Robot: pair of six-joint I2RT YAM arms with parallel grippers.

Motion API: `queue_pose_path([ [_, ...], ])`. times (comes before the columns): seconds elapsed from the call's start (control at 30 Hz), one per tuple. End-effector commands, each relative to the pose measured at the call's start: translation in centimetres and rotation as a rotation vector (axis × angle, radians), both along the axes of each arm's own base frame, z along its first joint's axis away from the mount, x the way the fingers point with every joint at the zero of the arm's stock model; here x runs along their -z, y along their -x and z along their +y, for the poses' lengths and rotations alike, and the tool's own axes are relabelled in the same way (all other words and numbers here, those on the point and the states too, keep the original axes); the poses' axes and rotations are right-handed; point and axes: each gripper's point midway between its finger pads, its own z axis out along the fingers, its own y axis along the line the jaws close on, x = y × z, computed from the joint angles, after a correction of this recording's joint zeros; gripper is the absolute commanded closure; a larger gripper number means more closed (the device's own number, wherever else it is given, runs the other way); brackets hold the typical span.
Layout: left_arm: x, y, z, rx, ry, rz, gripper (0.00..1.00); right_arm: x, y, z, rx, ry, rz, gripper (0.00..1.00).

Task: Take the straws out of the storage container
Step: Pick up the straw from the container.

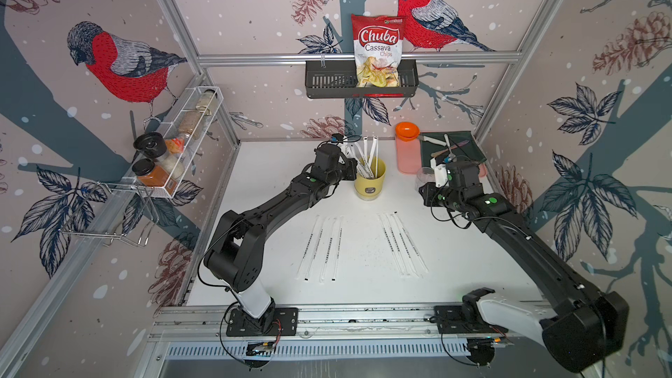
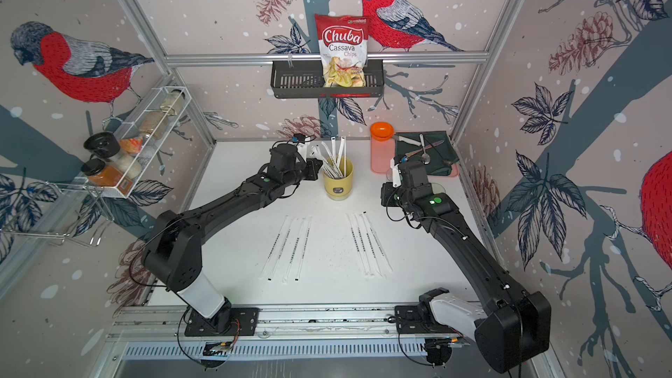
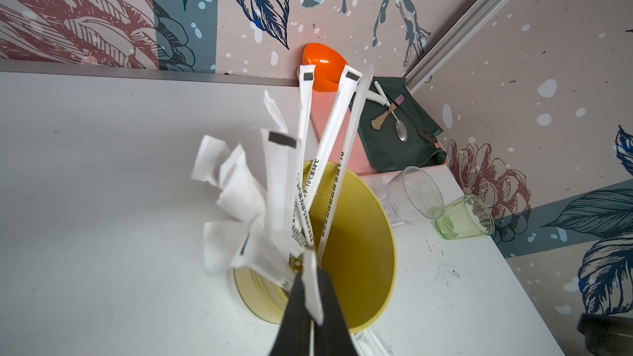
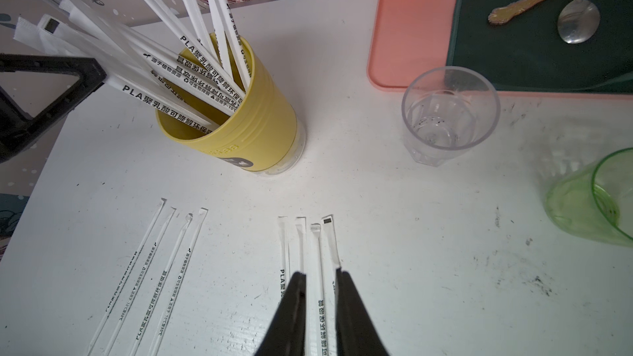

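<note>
left tool [image 3: 310, 279] clenched on straw [image 3: 315, 299] in storage container [image 3: 363, 234] | right tool [image 4: 320, 272] parted, empty

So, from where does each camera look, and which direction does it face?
Top views: high in front, looking down toward the back wall; left arm and right arm show whole.
Left wrist: on the left arm, looking past the left gripper, shut on a straw, into the storage container.
Right wrist: on the right arm, looking down past the open right gripper at straws on the table.
Shared: both wrist views show the storage container and clear glass.
</note>
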Motion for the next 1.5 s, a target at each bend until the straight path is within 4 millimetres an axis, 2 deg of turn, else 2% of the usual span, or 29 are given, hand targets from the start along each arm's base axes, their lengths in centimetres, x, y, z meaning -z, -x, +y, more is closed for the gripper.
queue_pose_path([
  [0.0,-1.5,0.7,-0.4,0.045,0.004,-0.028,0.98,-0.4,-0.2,0.2,-0.012,-0.007,-0.019,0.79],
  [0.37,-5.5,2.4,0.4,0.068,-0.018,-0.112,1.0,-1.1,0.1,0.4,-0.021,-0.024,-0.027,0.79],
  [0.57,-7.6,3.5,1.5,0.061,-0.061,-0.146,1.0,-1.6,0.2,0.5,-0.024,-0.038,-0.039,0.79],
  [0.73,-11.2,5.0,2.8,0.063,-0.088,-0.214,1.0,-1.9,0.3,0.7,-0.032,-0.047,-0.044,0.79],
  [0.93,-16.3,8.2,4.4,0.098,-0.092,-0.314,1.0,-2.1,0.5,0.9,-0.038,-0.059,-0.06,0.79],
  [1.07,-17.8,10.3,5.0,0.149,-0.128,-0.273,1.0,-1.8,0.6,1.2,-0.045,-0.074,-0.058,0.79],
  [1.17,-17.2,11.9,5.0,0.215,-0.174,-0.187,1.0,-1.5,0.8,1.5,-0.056,-0.081,-0.051,0.79],
  [1.23,-15.5,12.8,4.9,0.26,-0.212,-0.093,1.0,-1.4,0.9,1.7,-0.061,-0.089,-0.051,0.79],
  [1.33,-10.5,13.9,5.0,0.319,-0.296,0.088,1.0,-1.2,1.0,2.1,-0.075,-0.098,-0.048,0.79],
  [1.4,-6.3,14.2,5.4,0.338,-0.367,0.215,1.0,-1.0,1.2,2.5,-0.087,-0.106,-0.044,0.79],
  [1.47,-3.3,14.6,5.7,0.359,-0.409,0.316,1.0,-0.8,1.4,3.0,-0.101,-0.113,-0.039,0.79],
])
